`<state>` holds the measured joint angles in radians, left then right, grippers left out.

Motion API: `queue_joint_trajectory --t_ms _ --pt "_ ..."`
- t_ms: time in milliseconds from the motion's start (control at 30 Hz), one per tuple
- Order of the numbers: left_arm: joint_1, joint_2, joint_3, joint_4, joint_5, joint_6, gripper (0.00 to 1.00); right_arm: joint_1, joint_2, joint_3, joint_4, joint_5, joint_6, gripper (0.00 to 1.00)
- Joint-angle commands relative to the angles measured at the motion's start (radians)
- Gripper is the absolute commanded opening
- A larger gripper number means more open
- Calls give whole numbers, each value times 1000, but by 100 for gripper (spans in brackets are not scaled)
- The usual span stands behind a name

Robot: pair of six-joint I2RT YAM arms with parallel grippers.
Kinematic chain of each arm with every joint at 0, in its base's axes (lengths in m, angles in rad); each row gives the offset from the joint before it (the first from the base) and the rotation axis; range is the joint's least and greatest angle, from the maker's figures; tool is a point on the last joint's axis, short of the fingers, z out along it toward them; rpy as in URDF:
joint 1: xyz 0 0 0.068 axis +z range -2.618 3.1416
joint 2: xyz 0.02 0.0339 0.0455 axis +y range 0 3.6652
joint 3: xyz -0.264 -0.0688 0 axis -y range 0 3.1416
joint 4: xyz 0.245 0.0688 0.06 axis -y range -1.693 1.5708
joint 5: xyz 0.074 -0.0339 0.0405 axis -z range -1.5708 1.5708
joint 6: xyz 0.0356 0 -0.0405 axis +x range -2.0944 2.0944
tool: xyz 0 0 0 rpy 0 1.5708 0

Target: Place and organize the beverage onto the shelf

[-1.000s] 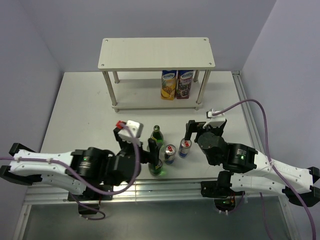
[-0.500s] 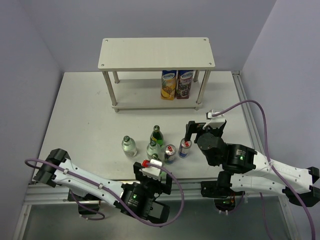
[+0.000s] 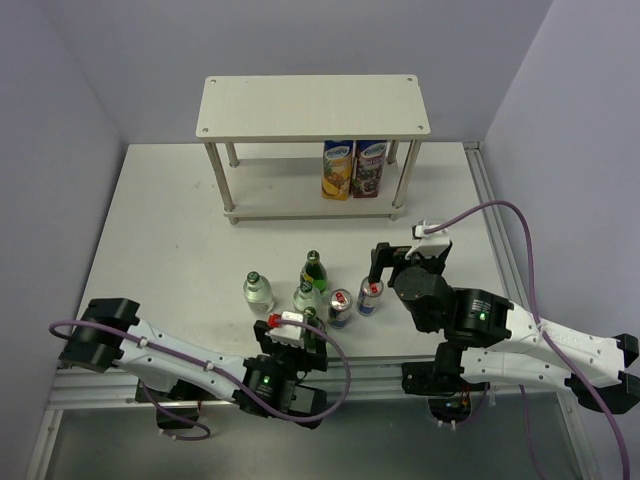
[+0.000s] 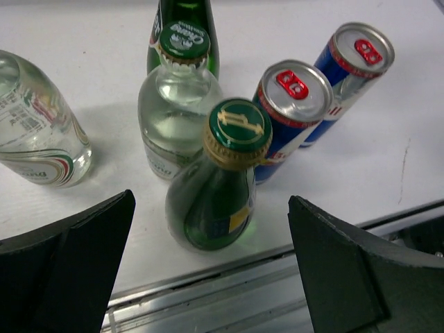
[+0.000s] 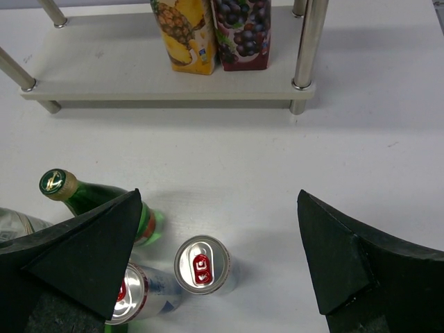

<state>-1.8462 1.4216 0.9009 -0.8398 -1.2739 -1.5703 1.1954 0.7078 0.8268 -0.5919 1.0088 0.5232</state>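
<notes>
Green bottle [image 4: 208,216] upright, dead centre btwn left gripper [image 4: 210,200] jaws, spread wide, empty; nearest arm. Right gripper [image 5: 219,196] likewise spread, above can [image 5: 201,263], nothing held.

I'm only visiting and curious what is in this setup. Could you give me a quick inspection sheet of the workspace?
Surface: white table, shelf at its far side.
Job's things: two green bottles, two clear bottles, two cans, upright, clustered near the front.
Clutter: two juice cartons on the shelf's lower board.
Grippers: left gripper open over the nearest green bottle; right gripper open near the cans, holding nothing.
Cables: a purple cable along each arm.
Surroundings: plain pale walls.
</notes>
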Motion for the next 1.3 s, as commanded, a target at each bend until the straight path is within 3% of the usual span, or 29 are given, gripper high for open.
queue_joint_trajectory --t_ms 0,133,367,467,767,833,867,1033,1133,1267 --pt "33 -69 -40 264 -24 177 99 9 -13 -9 23 19 15 100" --pt "71 -93 -77 419 -4 349 99 9 -11 -14 32 22 9 100" --pt "125 -69 -92 551 22 463 96 9 -2 -20 43 20 5 100" --pt "142 -58 -86 548 21 460 89 10 -4 -18 46 20 3 100" --pt "159 -15 -51 464 11 412 60 10 -10 -28 63 16 -6 100" --pt "159 0 -45 456 11 405 49 9 -11 -29 60 16 -5 100" --pt "159 5 -40 437 10 398 39 9 -14 -29 63 13 -8 100" --pt "159 54 22 329 -1 320 11 9 -22 -31 63 10 -5 100" --pt "156 86 70 231 -13 257 3 10 -25 -31 61 10 -3 100" --pt "143 103 137 107 -24 207 0 13 -30 -34 64 8 -6 100"
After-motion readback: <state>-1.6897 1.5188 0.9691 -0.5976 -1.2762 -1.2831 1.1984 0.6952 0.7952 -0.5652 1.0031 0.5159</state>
